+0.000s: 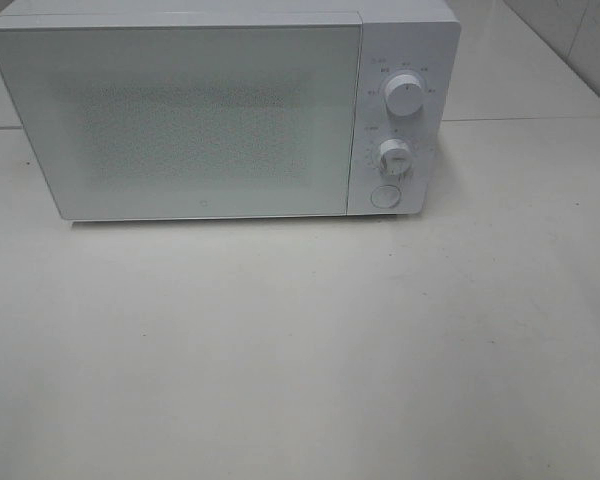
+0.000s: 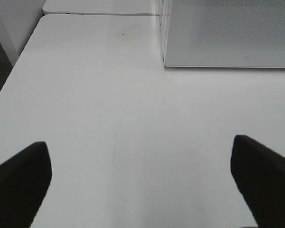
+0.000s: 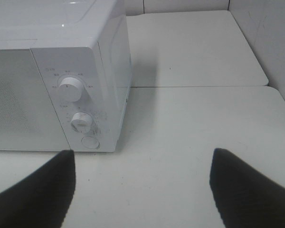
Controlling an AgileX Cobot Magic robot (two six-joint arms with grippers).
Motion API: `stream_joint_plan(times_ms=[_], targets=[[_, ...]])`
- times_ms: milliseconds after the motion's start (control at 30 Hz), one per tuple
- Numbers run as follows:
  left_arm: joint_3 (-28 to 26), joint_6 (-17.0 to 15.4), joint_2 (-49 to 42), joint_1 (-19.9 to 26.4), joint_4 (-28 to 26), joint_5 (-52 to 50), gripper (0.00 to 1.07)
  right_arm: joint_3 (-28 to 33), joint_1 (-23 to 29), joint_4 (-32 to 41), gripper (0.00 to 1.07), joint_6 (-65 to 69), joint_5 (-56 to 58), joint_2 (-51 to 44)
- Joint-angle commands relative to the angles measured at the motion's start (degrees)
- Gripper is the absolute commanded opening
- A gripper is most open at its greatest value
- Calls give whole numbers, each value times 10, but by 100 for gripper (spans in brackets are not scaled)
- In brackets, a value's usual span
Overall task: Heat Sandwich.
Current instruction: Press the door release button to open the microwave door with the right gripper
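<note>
Microwave [image 1: 200, 120]: one, door shut, on counter [image 1: 300, 350]
Knobs [image 1: 405, 97]: two
Button [image 1: 384, 195]: one
Left fingers [image 2: 19, 183]: apart, empty
Right fingers [image 3: 35, 190]: apart, empty

Glossy white microwave [image 1: 180, 120]; smooth matt table [image 1: 300, 350].

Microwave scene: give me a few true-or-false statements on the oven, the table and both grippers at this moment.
1. The microwave door is shut. True.
2. An upper knob and a lower knob sit above a round button. True.
3. A sandwich lies in front of it. False: no sandwich shows on the table in any view.
4. The left gripper is open and empty. True.
5. The right gripper is shut on the upper knob. False: the right gripper is open, apart from the microwave.
</note>
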Motion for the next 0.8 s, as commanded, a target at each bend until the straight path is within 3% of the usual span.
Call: stream_joint_plan(times_ms=[33,567,800], targets=[[2,-2,-13,-2,-1,-3,97,-3,-5,-1,75,2,-44,33],[2,-2,-13,-2,-1,-3,97,-2,-5,-1,75,9,-189,195],[2,-2,-13,-2,-1,-3,97,54,-3,-1,75,14,-376,268]])
